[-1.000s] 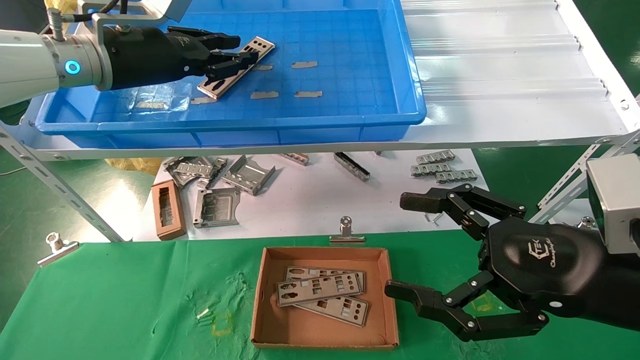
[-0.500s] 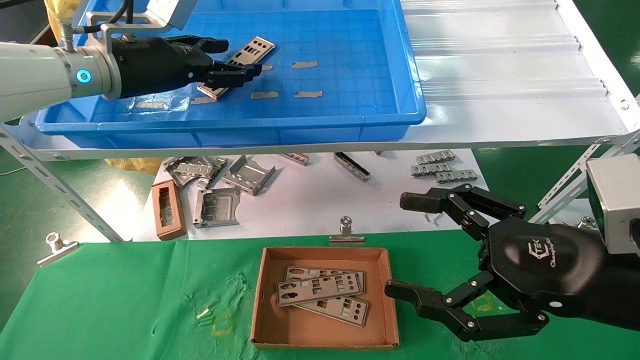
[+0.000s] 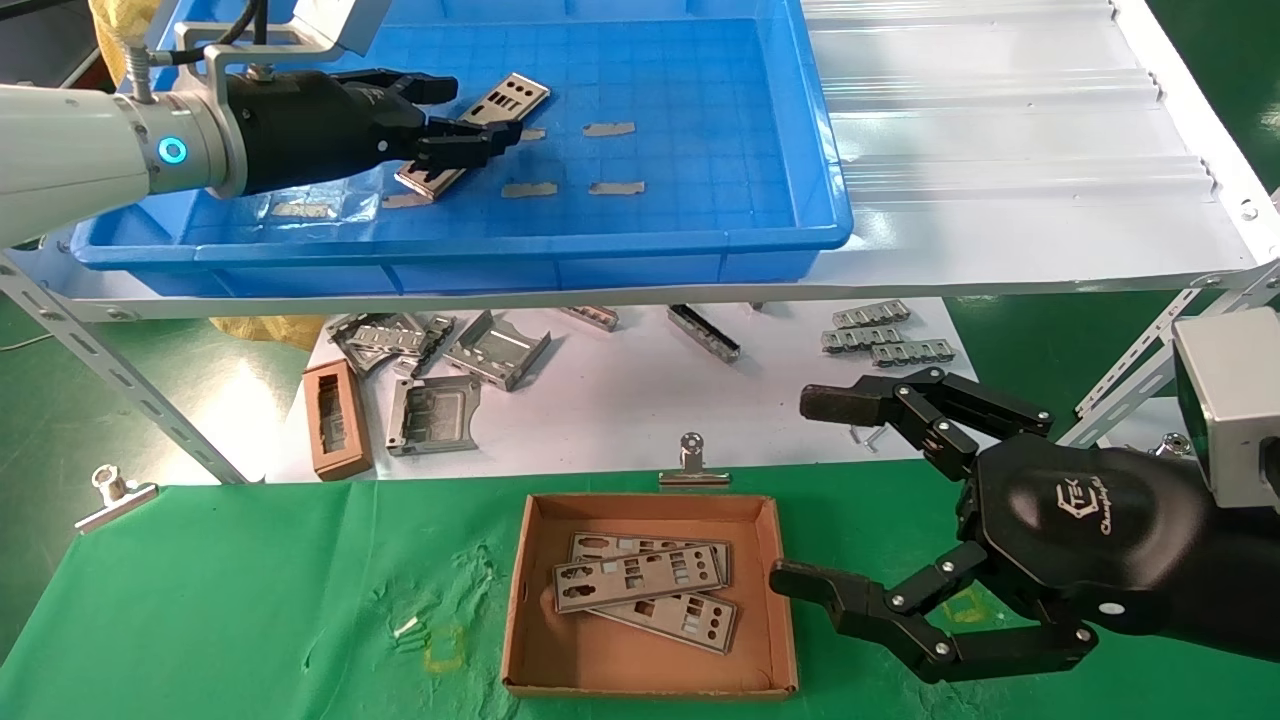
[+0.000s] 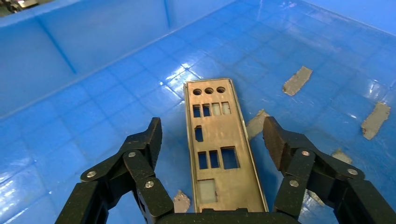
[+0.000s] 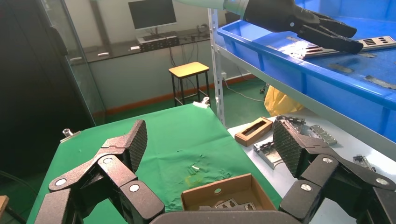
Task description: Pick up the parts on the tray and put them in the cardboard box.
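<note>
Tray [image 3: 700, 200]: big shallow blue plastic bin with a grid floor, up on the white shelf, so parts sit at reach height for the left arm. Grey tape strips [image 3: 610, 129] are stuck flat to its floor.

Cardboard box [image 3: 540, 670]: low-walled brown card with no lid, on the green cloth [image 3: 250, 600] just below the shelf, probably for a short carry. Three plates [image 3: 640, 577] are already stacked loosely inside.

Right gripper [image 3: 815, 495]: parked just right of the box, fingers spread wide, holding nothing.

Left gripper [image 4: 212, 133]: over the tray's left end, fingers open either side of the last plate [image 4: 219, 140], not pinching yet. It lines up to close across the plate's narrow width.

That plate is thin flat silver sheet with punched slots and round holes, lying flat on the floor. Likely awkward to get under.
</note>
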You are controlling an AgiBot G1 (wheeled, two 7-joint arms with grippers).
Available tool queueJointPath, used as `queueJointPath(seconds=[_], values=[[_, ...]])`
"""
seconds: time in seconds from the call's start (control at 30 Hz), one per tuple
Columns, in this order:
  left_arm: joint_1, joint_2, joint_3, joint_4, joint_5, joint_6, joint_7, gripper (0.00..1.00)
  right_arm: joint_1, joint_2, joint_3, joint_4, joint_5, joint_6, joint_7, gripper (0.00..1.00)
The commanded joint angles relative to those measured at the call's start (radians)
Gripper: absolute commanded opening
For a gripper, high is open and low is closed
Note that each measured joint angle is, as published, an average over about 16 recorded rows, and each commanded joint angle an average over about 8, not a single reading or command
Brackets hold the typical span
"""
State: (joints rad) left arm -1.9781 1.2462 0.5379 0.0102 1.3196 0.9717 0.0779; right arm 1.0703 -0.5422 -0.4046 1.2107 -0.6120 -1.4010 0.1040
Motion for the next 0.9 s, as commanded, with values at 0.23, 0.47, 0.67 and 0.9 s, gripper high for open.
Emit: queueJointPath(seconds=[0.23, 0.47, 0.67, 0.9], values=[[0.001, -0.001, 0.002, -0.004, 0.003, -0.005, -0.001, 0.0, 0.0, 0.0, 0.0, 0.0, 0.0, 0.0, 0.0, 1.0], [0.001, -0.002, 0.004, -0.006, 0.005, -0.001, -0.004, 0.0, 0.0, 0.0, 0.0, 0.0, 0.0, 0.0, 0.0, 1.0], [-0.002, -0.004, 0.003, -0.009, 0.003, 0.006, -0.006, 0.0, 0.0, 0.0, 0.0, 0.0, 0.0, 0.0, 0.0, 1.0], [-0.013, -0.012, -0.002, -0.015, -0.004, 0.014, -0.004, 0.0, 0.0, 0.0, 0.0, 0.0, 0.0, 0.0, 0.0, 1.0]])
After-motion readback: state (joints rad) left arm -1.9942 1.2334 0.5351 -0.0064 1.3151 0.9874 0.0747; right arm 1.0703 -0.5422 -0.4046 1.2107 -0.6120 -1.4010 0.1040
